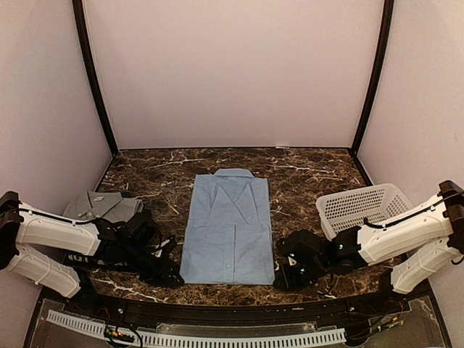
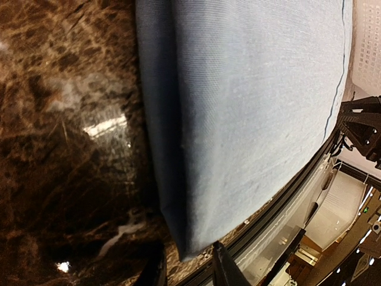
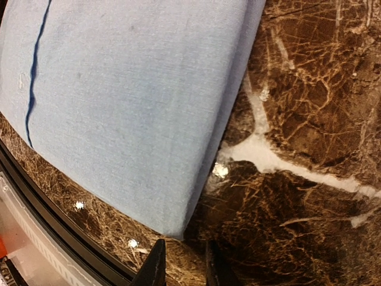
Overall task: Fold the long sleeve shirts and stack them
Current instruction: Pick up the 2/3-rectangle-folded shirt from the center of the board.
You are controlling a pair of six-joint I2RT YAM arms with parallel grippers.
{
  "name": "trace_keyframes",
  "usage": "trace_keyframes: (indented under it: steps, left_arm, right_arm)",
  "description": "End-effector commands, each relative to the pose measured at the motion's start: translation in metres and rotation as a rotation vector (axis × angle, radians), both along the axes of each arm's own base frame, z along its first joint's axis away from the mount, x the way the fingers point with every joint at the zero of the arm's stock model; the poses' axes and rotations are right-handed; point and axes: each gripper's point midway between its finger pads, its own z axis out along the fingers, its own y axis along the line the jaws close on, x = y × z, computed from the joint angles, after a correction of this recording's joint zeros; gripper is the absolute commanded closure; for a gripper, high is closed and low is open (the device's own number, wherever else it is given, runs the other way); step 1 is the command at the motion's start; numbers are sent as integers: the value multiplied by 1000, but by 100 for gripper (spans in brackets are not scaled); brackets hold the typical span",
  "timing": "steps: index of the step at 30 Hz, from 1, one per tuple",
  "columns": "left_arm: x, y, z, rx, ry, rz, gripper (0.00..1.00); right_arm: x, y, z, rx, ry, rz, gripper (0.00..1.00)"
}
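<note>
Jaws from above: the left pair (image 1: 170, 272) and right pair (image 1: 284, 274) sit at the near corners of the folded light blue shirt (image 1: 228, 228) in the middle of the bench (image 1: 312, 174); a grey shirt (image 1: 101, 205) lies at the left edge, a white lattice basket (image 1: 362, 194) at the right edge, its inner mesh showing. Left wrist: jaws narrowly parted, gripping nothing, shirt corner just ahead. Right wrist: likewise.

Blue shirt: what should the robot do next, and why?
Probably pinch its two near corners, ready to fold the hem toward the collar. The light blue shirt lies flat and narrow, and the left gripper and right gripper sit at those corners, jaws slightly apart.
</note>
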Motion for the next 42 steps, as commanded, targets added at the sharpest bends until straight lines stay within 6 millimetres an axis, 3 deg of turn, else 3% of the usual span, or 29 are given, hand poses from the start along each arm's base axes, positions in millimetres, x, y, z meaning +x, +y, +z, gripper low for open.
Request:
trace_keyframes:
  steps: [1,15,30,42]
  left_arm:
    - [3,4,-7,37,-10,17,76]
    - [5,2,-5,33,-15,24,90]
    - [8,-5,-2,18,-23,13,96]
    - [10,-7,2,15,-36,9,100]
  right_arm:
    - [9,-5,0,-17,-39,-19,79]
    - [13,-4,5,21,-49,-23,73]
    - [7,10,-5,50,-11,21,77]
    - [1,0,-9,44,5,10,81]
